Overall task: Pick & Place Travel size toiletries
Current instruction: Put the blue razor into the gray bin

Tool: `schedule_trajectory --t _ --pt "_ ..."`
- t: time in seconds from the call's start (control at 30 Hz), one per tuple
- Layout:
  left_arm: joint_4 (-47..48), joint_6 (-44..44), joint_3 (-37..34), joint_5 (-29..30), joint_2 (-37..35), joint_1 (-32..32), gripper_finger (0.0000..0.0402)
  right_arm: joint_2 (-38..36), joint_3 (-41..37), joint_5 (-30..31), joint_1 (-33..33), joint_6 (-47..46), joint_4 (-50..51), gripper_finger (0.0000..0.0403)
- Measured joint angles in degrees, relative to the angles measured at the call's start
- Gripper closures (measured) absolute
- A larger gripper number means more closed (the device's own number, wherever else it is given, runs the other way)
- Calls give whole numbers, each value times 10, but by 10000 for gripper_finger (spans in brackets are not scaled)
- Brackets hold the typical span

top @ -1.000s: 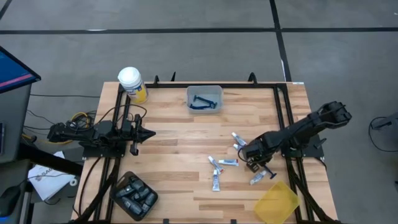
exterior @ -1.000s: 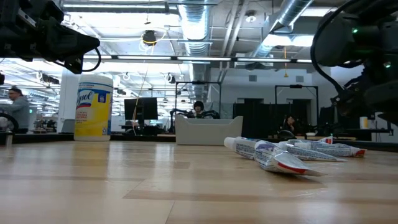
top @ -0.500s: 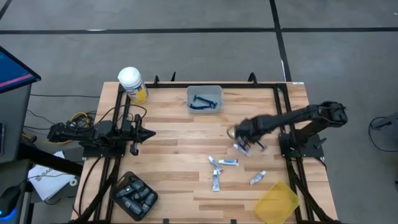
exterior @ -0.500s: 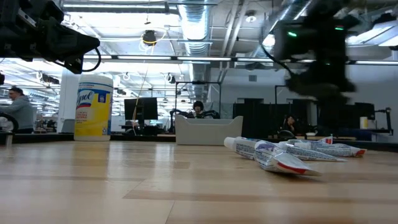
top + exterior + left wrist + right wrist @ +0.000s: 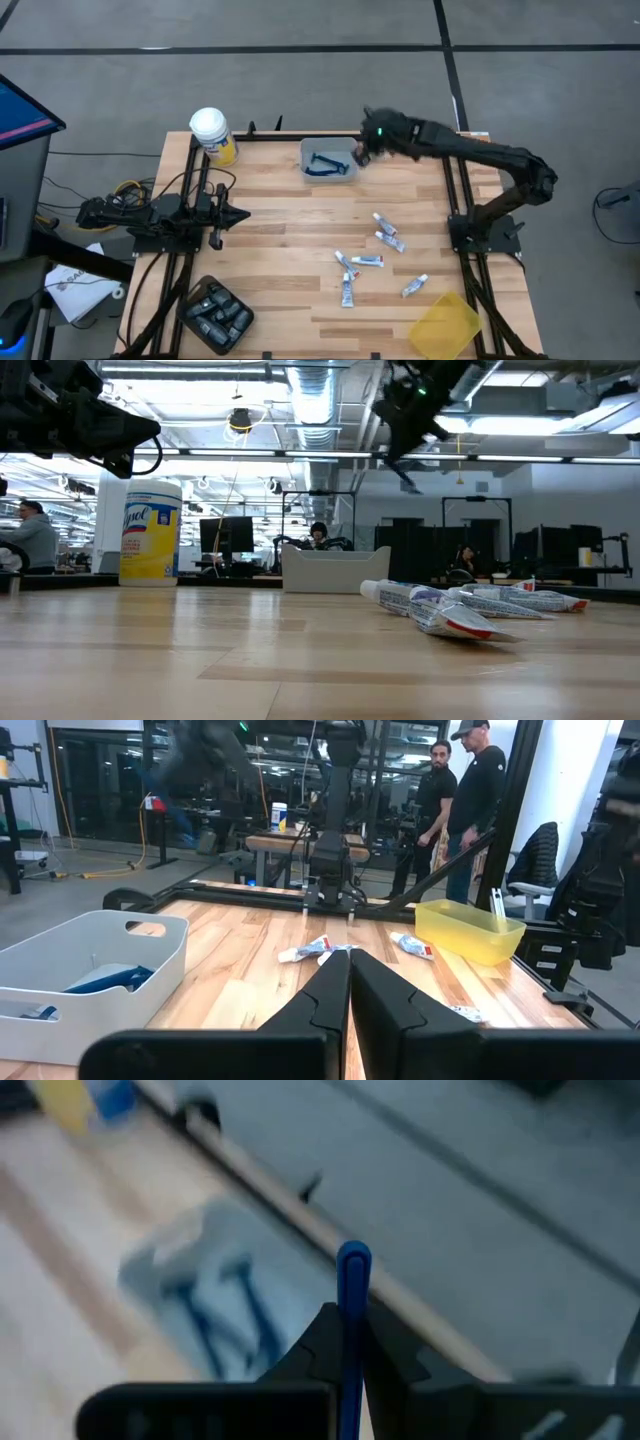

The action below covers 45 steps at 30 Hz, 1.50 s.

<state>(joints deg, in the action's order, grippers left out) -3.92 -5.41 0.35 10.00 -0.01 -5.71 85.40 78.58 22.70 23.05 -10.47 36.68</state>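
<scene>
My right gripper [image 5: 362, 150] hangs high above the right end of the grey bin [image 5: 328, 160] at the table's far edge, shut on a blue razor [image 5: 353, 1280]. More blue razors [image 5: 325, 165] lie in that bin. Several white tubes [image 5: 388, 232] lie flat on the wood at centre right, and they also show in the low view [image 5: 450, 610]. Dark pods fill a black tray [image 5: 215, 312] at the near left. My left gripper [image 5: 243, 213] waits shut at the table's left, pointing level [image 5: 348, 980]. My right gripper pinches the razor's blue handle [image 5: 352, 1305] between its two fingers. The handle lies along the fingers, and its rounded free end [image 5: 353, 1258] sticks out past the fingertips. The fingers slant down toward the bin. The razor is lifted clear of the table; its head is hidden.
A yellow jar with a white lid [image 5: 213, 135] stands at the far left corner. A yellow bin [image 5: 445, 325] sits at the near right corner. Bare wood lies between the left gripper and the tubes. People stand in the room beyond the table [image 5: 470, 790].
My right gripper has risen from the near right of the table, by the tubes, and swung toward the far edge to above the grey bin's right end. It has tipped from pointing steeply down to a shallower slant. The tubes have stayed where they were.
</scene>
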Motion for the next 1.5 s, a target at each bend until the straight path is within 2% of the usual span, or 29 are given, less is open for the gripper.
schedule_trajectory --t 0.13,0.3,0.5,0.7,1.23,1.5 --pt "0 0 0 0 0 0 394 41 64 -3 25 78 -61 394" --pt "0 0 0 0 0 0 394 127 126 -36 46 132 -58 393" --pt "0 0 0 0 0 0 394 224 157 -104 55 142 -63 392" --pt "0 0 0 0 0 0 394 287 175 -149 55 142 -61 391" --pt "0 0 0 0 0 0 394 347 177 -169 56 156 -42 386" --pt "0 0 0 0 0 0 394 349 177 -169 51 165 -45 352"
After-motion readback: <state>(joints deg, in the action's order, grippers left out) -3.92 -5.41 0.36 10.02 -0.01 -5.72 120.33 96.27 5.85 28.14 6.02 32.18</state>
